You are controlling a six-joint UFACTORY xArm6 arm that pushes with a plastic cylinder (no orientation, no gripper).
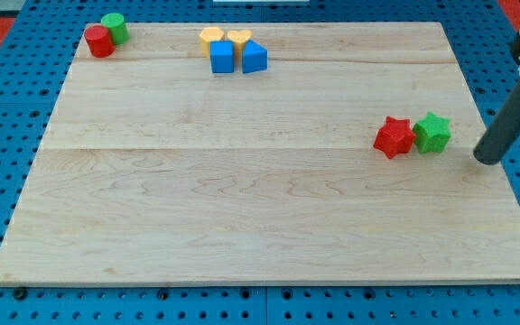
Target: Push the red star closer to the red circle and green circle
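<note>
The red star (394,137) lies near the view's right edge of the wooden tabletop (242,208), touching the green star (432,133) on its right. My tip (487,161) rests just right of the green star, close to the tabletop's right edge, apart from both stars; the arm carries no pincer, only the dark rod, so there is nothing to spread or press together. The red circle (98,41) and green circle (115,27) sit touching in the top left corner, hard against the edges there. Between them and the red star runs a wide open stretch of bare wood. At the top edge cluster two blue blocks (237,57) and two yellow blocks (225,38). Counted: two red, two green, two blue, two yellow.
</note>
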